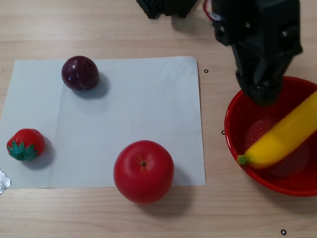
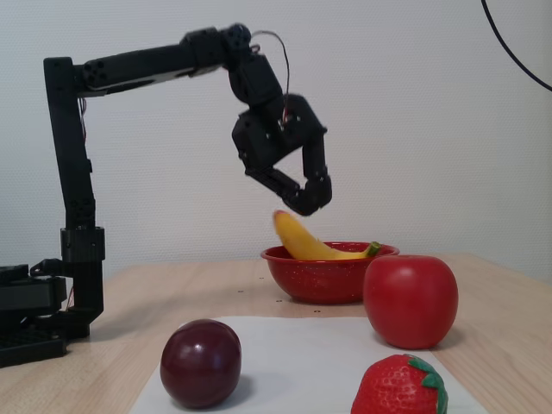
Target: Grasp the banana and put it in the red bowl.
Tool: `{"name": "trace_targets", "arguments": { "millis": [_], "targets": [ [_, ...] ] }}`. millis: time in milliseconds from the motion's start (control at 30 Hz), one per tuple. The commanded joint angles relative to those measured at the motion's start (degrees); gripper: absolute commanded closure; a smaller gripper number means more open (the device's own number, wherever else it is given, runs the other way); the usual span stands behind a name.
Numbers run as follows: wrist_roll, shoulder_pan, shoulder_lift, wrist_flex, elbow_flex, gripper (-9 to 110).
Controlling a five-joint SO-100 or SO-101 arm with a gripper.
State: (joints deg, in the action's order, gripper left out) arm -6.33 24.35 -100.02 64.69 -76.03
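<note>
The yellow banana [image 1: 285, 134] lies slanted inside the red bowl [image 1: 233, 111] at the right of the other view, green stem tip down-left, and it looks blurred. In the fixed view the banana [image 2: 306, 243] leans in the red bowl [image 2: 319, 280] with one end above the rim. My black gripper [image 2: 312, 203] hangs just above that raised end, apart from it, holding nothing, its jaws slightly apart. In the other view the gripper [image 1: 262, 91] is over the bowl's far rim.
A red apple [image 1: 143, 171], a dark plum [image 1: 79, 73] and a strawberry [image 1: 25, 145] sit on a white sheet [image 1: 138, 109] left of the bowl. In the fixed view the apple [image 2: 410, 297] stands just in front of the bowl. The arm's base [image 2: 34, 319] is at the far left.
</note>
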Motion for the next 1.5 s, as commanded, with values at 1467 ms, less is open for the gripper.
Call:
{"name": "trace_targets", "arguments": {
  "millis": [1467],
  "targets": [
    [-0.2,-16.2,-68.1,-35.0,-80.0,101]
  ]
}}
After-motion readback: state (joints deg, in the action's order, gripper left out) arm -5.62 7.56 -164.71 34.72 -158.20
